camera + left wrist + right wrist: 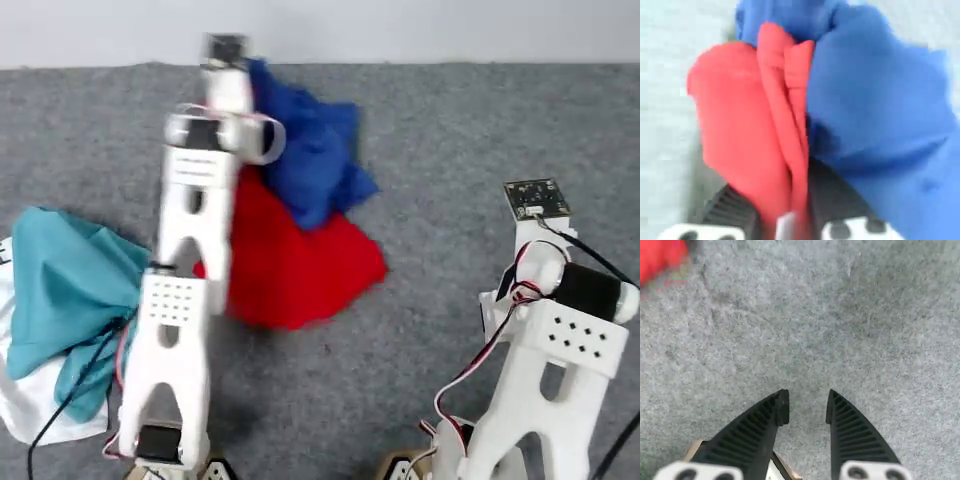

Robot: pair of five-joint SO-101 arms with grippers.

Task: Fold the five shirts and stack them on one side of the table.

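A red shirt (295, 265) lies crumpled at the table's middle, with a blue shirt (315, 160) bunched against its far edge. My left arm (195, 250) stretches over the red shirt toward the far side. In the left wrist view my left gripper (790, 195) is shut on a fold of the red shirt (740, 130), and the blue shirt (875, 115) presses against it. At the left edge a teal shirt (65, 290) lies over a white shirt (30, 415). My right gripper (806, 407) hangs open over bare grey carpet, nothing between its fingers, with a corner of the red shirt (660, 257) farther off.
The grey carpeted table (480, 130) has free room on its right half and along the front middle. My right arm (545, 340) stands at the front right. A black cable (60, 410) trails over the white shirt by the left arm's base.
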